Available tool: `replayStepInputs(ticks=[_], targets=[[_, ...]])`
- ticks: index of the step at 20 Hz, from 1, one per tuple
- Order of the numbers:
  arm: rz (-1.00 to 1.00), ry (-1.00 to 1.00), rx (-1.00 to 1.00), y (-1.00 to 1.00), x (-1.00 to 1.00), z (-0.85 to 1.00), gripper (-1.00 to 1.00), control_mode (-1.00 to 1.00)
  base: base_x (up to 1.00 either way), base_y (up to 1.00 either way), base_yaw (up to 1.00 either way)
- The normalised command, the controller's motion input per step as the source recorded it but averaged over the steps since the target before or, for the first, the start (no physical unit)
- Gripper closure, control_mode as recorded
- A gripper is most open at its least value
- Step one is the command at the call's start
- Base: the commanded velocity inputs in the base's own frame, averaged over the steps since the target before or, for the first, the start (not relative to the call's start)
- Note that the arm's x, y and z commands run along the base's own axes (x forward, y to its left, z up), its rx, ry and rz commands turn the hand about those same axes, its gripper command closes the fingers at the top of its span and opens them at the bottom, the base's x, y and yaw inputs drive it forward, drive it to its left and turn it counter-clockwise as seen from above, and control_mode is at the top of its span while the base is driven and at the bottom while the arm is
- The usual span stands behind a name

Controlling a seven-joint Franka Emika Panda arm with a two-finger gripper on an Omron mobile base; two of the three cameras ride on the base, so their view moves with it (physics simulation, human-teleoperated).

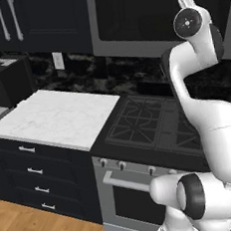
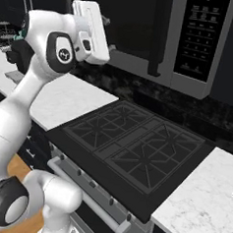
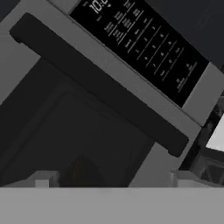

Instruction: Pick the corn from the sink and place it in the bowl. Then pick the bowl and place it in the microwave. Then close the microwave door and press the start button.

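Microwave (image 2: 158, 37): wide grey box mounted above the stove (image 2: 136, 149).
Microwave door (image 3: 74, 127): dark tinted glass in a grey frame, shut, with a long black bar handle (image 3: 98, 83).
Button strip (image 3: 140, 43): dark, right of the handle; small white legends too blurred to read, digits starting "10".
Gripper (image 2: 105, 34): raised before the door; opening cannot be told, nothing seen held.

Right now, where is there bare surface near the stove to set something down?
The white marble counter left of the stove is bare up to the black appliance at its far end. A smaller marble patch lies right of the stove. The hand hovers by the microwave door.
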Motion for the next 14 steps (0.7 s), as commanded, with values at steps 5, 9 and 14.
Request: replayStepInputs(ticks=[5,9,14], targets=[[0.11,0.29,-0.25,0.0,-0.82,0.1,-1.0,-1.0,0.0,0.0,0.0],[0.1,0.3,-0.33,0.0,-0.71,0.0,-1.0,-1.0,0.0,0.0,0.0],[0.1,0.24,-0.33,-0.01,-0.59,-0.1,1.0,-1.0,0.0,0.0,0.0]])
